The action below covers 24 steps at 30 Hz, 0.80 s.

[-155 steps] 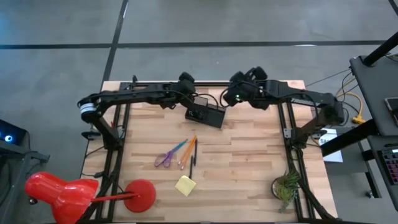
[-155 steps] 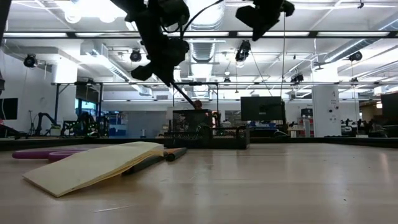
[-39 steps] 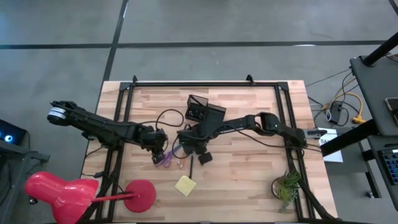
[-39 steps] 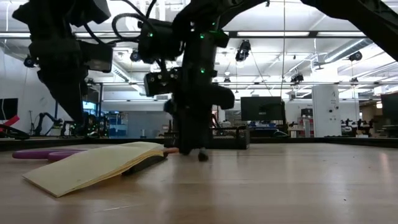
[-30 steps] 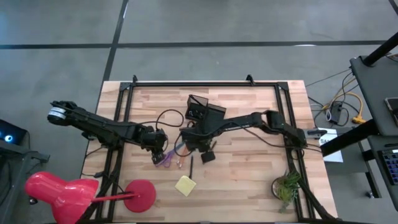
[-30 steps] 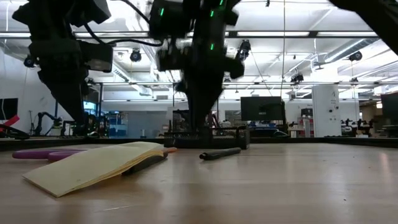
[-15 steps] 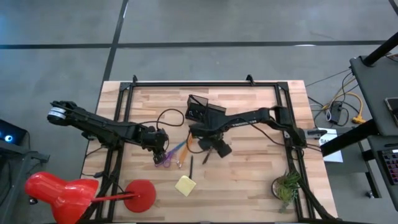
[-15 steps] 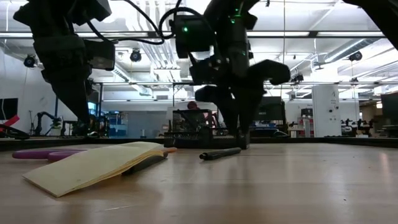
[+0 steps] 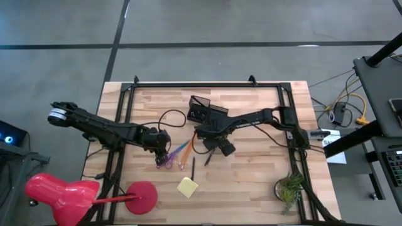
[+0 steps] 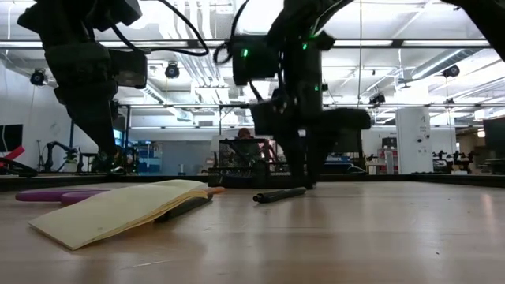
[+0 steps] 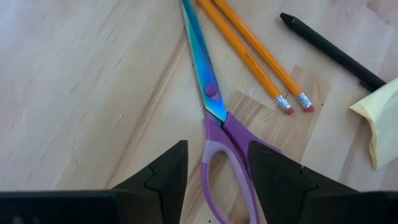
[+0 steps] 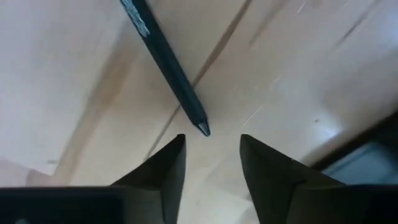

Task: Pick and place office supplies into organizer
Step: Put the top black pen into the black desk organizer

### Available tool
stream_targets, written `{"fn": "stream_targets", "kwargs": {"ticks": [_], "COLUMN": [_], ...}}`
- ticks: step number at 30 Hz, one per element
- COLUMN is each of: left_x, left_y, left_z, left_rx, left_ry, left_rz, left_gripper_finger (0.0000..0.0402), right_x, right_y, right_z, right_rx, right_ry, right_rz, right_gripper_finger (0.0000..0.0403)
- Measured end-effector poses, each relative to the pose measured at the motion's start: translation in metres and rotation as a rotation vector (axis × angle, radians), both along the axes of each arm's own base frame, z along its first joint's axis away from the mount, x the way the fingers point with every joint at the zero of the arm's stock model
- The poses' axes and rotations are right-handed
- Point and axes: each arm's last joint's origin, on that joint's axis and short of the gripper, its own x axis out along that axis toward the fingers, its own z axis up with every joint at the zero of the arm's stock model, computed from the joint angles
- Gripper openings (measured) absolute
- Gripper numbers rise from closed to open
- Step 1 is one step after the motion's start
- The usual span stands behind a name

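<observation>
Purple-handled scissors (image 11: 214,118) lie flat on the wooden table beside two orange pencils (image 11: 252,53), a black pen (image 11: 329,53) and the yellow sticky-note pad (image 9: 187,186). My left gripper (image 9: 163,150) hangs open over the scissors, one finger on either side of the handle (image 11: 227,158). A second black pen (image 12: 168,62) lies flat on the table. My right gripper (image 9: 210,147) points down over that pen's tip, open, fingers on either side of it. The black organizer (image 9: 204,113) stands behind, toward the far edge.
A red lamp-like object (image 9: 63,194) sits at the near left corner and a green plant (image 9: 289,188) at the near right. A dark cable loop (image 9: 169,119) lies left of the organizer. Bare wood shows on the table's right half.
My right gripper has gone toward the table's near edge and down, and its wrist has rolled. The black pen below it has stayed flat on the table.
</observation>
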Motion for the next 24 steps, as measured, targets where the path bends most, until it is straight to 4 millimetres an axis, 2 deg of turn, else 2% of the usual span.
{"fn": "stream_targets", "kwargs": {"ticks": [3,11,18,24], "left_x": [0.0,0.0,0.002,0.011], "left_y": [0.0,0.0,0.0,-0.002], "left_z": [0.0,0.0,0.001,0.007], "left_rx": [0.0,0.0,-0.004,-0.024], "left_ry": [-0.001,-0.003,-0.02,-0.136], "left_rz": [0.0,0.0,0.003,0.001], "left_gripper_finger": [0.0152,0.0152,0.0152,0.0152], "right_x": [-0.003,-0.006,-0.009,-0.01], "right_y": [0.001,0.003,0.003,0.003], "right_z": [0.006,-0.005,-0.012,-0.014], "right_rx": [0.005,0.042,0.043,0.043], "right_ry": [-0.033,-0.055,-0.051,-0.051], "right_rz": [0.004,0.026,0.026,0.023], "right_gripper_finger": [0.012,0.0069,0.0045,0.0033]}}
